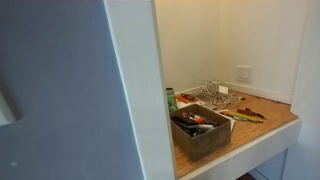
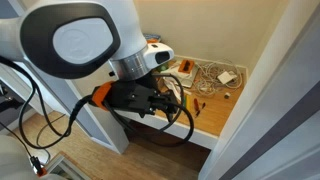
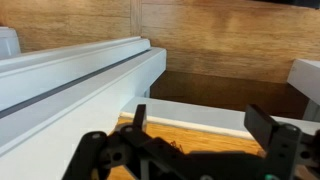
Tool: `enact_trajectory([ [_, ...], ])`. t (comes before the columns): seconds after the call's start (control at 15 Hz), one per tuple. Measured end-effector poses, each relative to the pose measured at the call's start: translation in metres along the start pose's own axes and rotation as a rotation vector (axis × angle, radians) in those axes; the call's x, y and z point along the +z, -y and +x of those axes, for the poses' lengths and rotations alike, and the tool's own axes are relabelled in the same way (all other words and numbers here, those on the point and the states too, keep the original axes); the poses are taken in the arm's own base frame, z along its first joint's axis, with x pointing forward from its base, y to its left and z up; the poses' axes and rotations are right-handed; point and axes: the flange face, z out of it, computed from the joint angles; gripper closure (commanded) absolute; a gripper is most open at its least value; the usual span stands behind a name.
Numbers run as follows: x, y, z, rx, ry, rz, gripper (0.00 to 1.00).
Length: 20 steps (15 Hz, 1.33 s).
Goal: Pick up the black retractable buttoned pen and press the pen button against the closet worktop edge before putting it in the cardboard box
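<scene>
The cardboard box stands on the light-brown worktop near its front edge, with several small items inside. I cannot make out the black pen in any view. My gripper hangs at the worktop's front edge. In the wrist view its two black fingers are spread wide with nothing between them. Below them lie the wooden board and its white rim. The arm hides most of the box in that exterior view.
A tangle of white cables and a white adapter lie at the back of the shelf. Orange-red and yellowish slim items lie right of the box. A green object stands by the white side wall. The floor below is dark wood.
</scene>
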Motion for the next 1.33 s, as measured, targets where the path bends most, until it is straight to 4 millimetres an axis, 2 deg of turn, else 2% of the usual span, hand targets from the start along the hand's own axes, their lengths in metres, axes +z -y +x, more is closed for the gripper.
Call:
enact_trajectory([
  [0.8,0.003,-0.002,0.001,0.013,-0.006,0.008,0.0],
  [1.0,0.017,-0.016,0.011,0.085,-0.048,0.023,0.0],
  [1.33,0.061,-0.043,0.046,0.217,-0.11,0.066,0.0],
])
